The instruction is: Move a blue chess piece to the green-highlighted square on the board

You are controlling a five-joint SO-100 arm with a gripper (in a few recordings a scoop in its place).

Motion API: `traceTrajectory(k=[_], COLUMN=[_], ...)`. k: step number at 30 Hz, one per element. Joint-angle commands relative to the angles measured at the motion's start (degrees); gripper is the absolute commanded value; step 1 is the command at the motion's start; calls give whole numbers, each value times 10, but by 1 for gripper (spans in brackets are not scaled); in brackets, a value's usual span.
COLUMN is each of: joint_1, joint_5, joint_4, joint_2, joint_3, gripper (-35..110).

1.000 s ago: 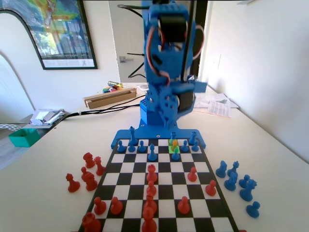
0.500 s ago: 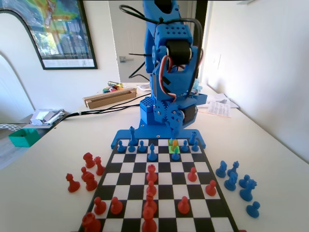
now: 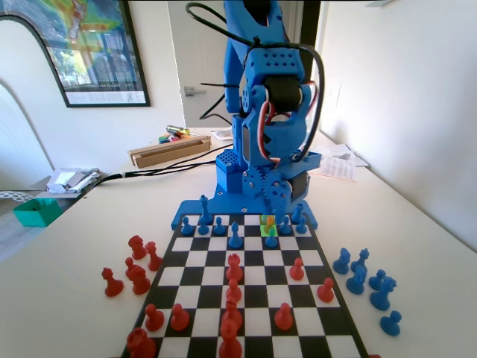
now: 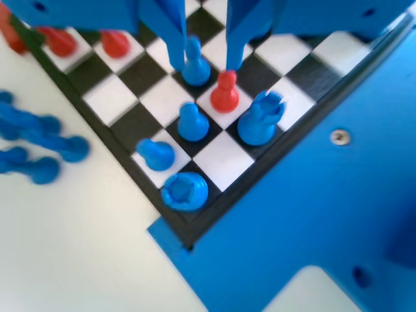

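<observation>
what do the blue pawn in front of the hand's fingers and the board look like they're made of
The small blue pawn-shaped chess piece looks like moulded plastic: uniform colour, soft sheen. The flat black-and-white checkered board seems a smooth, rigid, printed sheet, with glare on the white squares; its exact material is unclear. The blue two-finger hand is behind the piece.

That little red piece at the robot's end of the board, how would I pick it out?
Look along the board to its far end, at the foot of the blue arm, where the green-highlighted square lies. The small red pawn stands there below the open gripper. It is the one red piece among blue neighbours.
</observation>
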State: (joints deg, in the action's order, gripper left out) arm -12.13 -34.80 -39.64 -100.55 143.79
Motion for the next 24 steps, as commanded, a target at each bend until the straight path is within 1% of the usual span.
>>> traceTrajectory(k=[1, 24], joint_1=[-3, 6], joint_5=[-12, -20], joint_4=[-3, 30], joint_2=[-7, 33], joint_3=[4, 13], gripper=[12, 11])
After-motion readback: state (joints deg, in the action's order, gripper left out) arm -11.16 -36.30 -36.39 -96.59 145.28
